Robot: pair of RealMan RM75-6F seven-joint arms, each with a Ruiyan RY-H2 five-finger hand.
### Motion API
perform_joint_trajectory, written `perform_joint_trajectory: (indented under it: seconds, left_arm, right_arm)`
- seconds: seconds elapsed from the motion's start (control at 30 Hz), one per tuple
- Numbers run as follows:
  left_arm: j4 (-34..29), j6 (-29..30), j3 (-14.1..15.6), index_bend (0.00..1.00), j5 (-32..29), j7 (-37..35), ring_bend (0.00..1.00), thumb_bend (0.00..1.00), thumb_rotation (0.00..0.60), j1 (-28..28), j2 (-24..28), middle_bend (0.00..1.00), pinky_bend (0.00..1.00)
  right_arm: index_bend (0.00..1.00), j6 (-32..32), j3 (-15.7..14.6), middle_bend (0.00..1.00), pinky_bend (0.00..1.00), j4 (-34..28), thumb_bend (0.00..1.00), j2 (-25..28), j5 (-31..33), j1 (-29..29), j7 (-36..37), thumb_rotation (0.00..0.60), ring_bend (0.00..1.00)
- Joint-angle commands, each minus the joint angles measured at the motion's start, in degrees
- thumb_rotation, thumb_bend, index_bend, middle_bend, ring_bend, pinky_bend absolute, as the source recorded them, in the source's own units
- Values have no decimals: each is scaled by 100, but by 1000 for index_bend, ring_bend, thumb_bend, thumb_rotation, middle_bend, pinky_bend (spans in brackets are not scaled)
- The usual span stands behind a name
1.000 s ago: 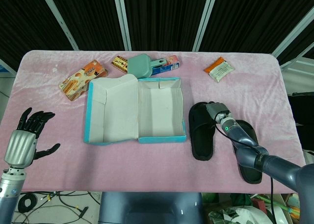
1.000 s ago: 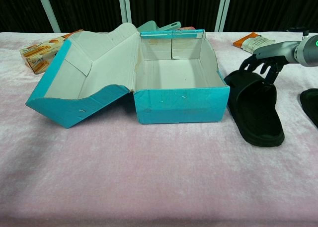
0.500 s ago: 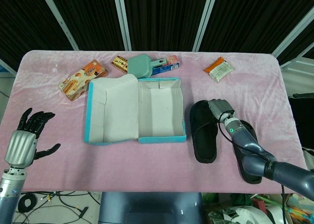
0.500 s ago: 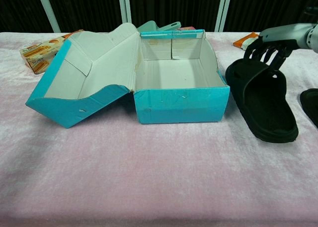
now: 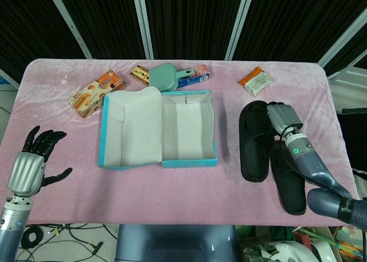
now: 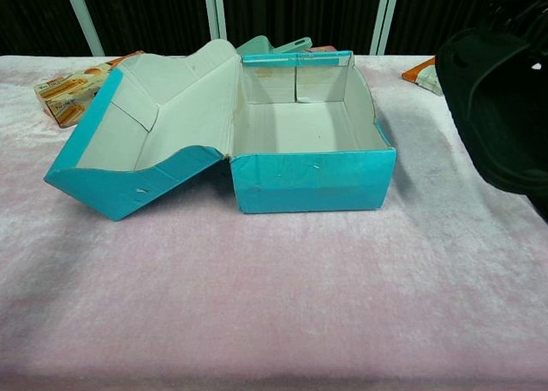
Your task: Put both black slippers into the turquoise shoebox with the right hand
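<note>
The turquoise shoebox [image 5: 189, 160] [image 6: 312, 181] stands open at mid-table, its lid [image 5: 129, 130] folded out to the left and its inside bare. My right hand [image 5: 282, 118] grips the strap end of one black slipper [image 5: 255, 141] [image 6: 501, 109], which hangs lifted off the table to the right of the box. The other black slipper [image 5: 289, 179] lies flat on the pink cloth under my right forearm. The chest view hides the right hand behind the raised slipper. My left hand [image 5: 31, 161] hovers at the table's near left edge, fingers spread and holding nothing.
Behind the box lie a teal brush-like thing [image 5: 166, 77] and snack packs. A biscuit box [image 5: 96, 93] [image 6: 68, 91] sits at the back left. An orange packet [image 5: 256, 80] [image 6: 425, 73] lies at the back right. The pink cloth [image 5: 172, 193] covers the table.
My right hand has lifted the slipper off the table and carried it up and to the right, away from the box. The left hand has stayed put.
</note>
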Motion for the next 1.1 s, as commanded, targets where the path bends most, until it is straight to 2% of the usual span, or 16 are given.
perform_joint_trajectory:
  seconds: [0.03,0.13,0.3,0.43,0.57,0.73,1.1]
  left_arm:
    - [-9,-17,0,176,0,18,133,0,600,-10,-2,194,21]
    - [-33,-42,2,176,2,49,133,0,600,-23,-4,194,21]
    - [-78,-82,23,175,-28,108,133,0,600,-17,9,193,21]
    - [-110,-94,38,175,-61,136,133,0,600,4,25,193,21]
    - [-116,-98,52,175,-85,145,133,0,600,24,27,192,21]
    - [-103,-126,75,174,-125,141,133,0,600,45,23,188,21]
    - [-62,-151,123,171,-217,96,133,0,600,118,27,183,21]
  right_arm:
    - [475,54,253,430,218,-205,173,144,-56,-143,485,600,240]
    - [475,2,584,430,207,-416,174,149,-212,-264,1301,600,233]
    - [476,-262,1076,427,168,-535,174,-42,-891,-401,2921,600,194]
    - [476,-401,1262,422,150,-454,174,-297,-1230,-348,3659,600,173]
    - [478,-441,1435,428,141,-348,173,-590,-1193,-238,4101,600,172]
    - [483,-304,1587,434,134,-65,173,-1075,-709,6,4041,600,169]
    - [483,104,1458,434,110,940,173,-2198,492,738,2593,600,161]
